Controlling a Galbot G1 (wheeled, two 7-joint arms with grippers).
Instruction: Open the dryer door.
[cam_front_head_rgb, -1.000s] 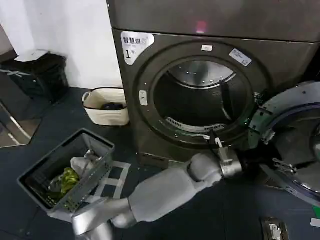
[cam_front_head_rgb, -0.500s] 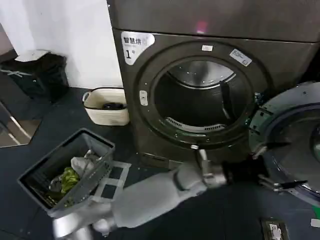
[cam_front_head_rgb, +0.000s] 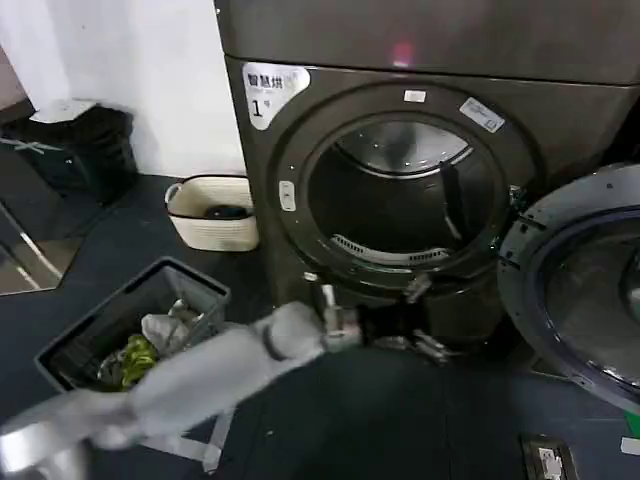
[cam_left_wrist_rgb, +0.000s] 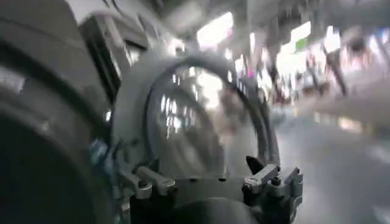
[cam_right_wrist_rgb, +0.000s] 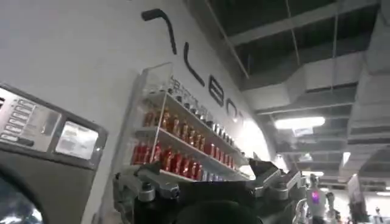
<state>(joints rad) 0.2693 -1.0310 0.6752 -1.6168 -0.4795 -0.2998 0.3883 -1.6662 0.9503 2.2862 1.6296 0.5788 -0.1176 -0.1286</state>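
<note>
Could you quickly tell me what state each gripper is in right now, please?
Left gripper: open, holding nothing, low in front of the dryer, clear of the swung-open dryer door.
Right gripper: open, holding nothing, pointing up toward the ceiling.

A dark floor (cam_front_head_rgb: 400, 420) carries everything here. The dryer (cam_front_head_rgb: 420, 170) stands on it as the landmark, big and dark grey. Just to the dryer's left, against the white wall, a pale oval basket (cam_front_head_rgb: 210, 215) sits on the floor with something dark inside. Farther left of the dryer a black bin (cam_front_head_rgb: 80, 150) stands by the wall. In front of the dryer and to its left, a dark mesh crate (cam_front_head_rgb: 130, 335) rests on the floor, holding white and yellow-green cloth. In front and to the right lies a small flat dark object (cam_front_head_rgb: 548, 458).
</note>
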